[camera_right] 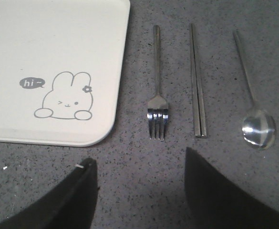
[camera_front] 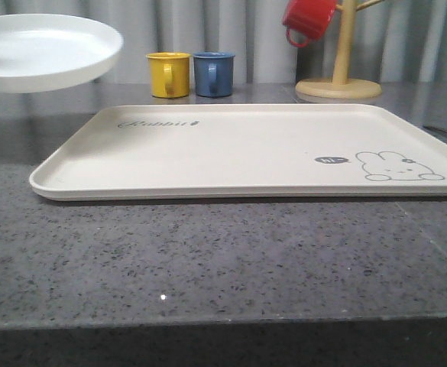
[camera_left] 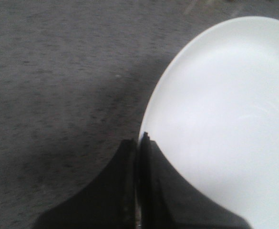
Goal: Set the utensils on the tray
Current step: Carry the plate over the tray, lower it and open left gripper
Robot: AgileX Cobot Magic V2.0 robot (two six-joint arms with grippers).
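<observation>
So the fork (camera_right: 157, 90), chopsticks (camera_right: 198, 86) and spoon (camera_right: 254, 110) are lying side by side on the gray counter (camera_right: 177, 167), just off the tray's (camera_right: 58, 47) rabbit corner, none of them on it. In the right wrist view the fork is closest to the tray rim and the spoon farthest. The right gripper (camera_right: 140, 191) hangs above them with its fingers spread wide, holding nothing; the fork sits at about 12 o'clock from it, the spoon around 2. The left gripper (camera_left: 138, 181) is pinched onto the plate's (camera_left: 225, 119) rim, and that plate floats off the counter at the tray's far left. Mugs (camera_front: 168, 74) stand behind.
</observation>
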